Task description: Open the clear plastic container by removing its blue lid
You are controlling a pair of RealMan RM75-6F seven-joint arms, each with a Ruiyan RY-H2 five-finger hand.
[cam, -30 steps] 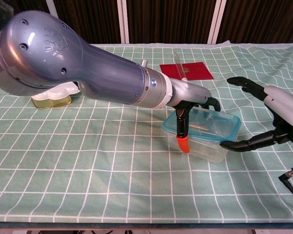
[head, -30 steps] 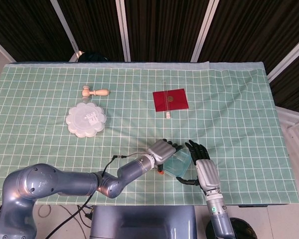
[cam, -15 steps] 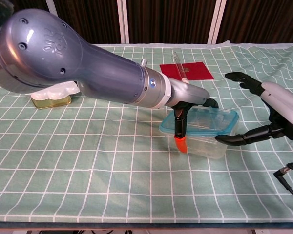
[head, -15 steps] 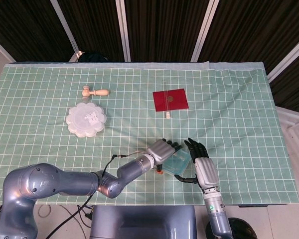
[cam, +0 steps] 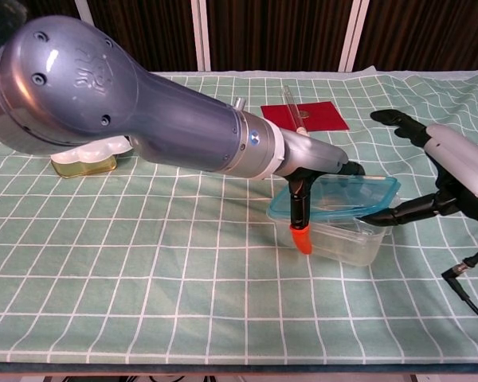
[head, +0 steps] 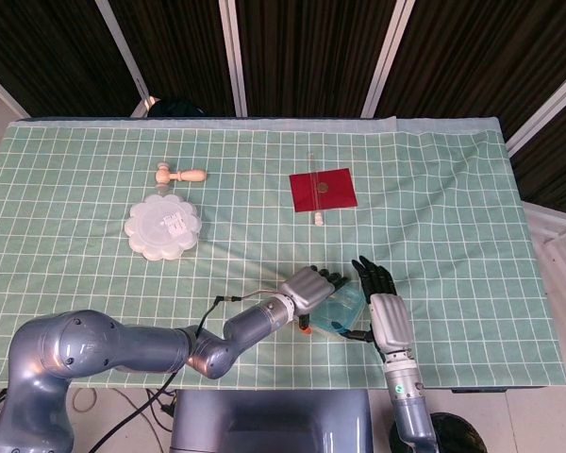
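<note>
the clear rectangular plastic container [cam: 344,239] is seen near the front edge of the green checked tablecloth [cam: 143,263], well in front of the dark red square mat [cam: 304,115]. its translucent blue lid [cam: 334,195] is tilted: the right end stands raised off the rim while the left end looks seated or nearly so, so the seal is judged broken on one side only. the left hand [cam: 319,171] rests over the left end of the lid, with an orange-tipped finger [cam: 302,236] hanging down the container's front wall; whether it truly clamps the box cannot be told. the right hand [cam: 442,187] is spread, with one dark finger [cam: 394,213] hooked under the lifted right edge of the lid and nothing enclosed. the lid remains to be freed at the left end and carried clear.

left of the mat lie a white scalloped round box [head: 162,225] and a small wooden mallet [head: 179,174], untouched.
</note>
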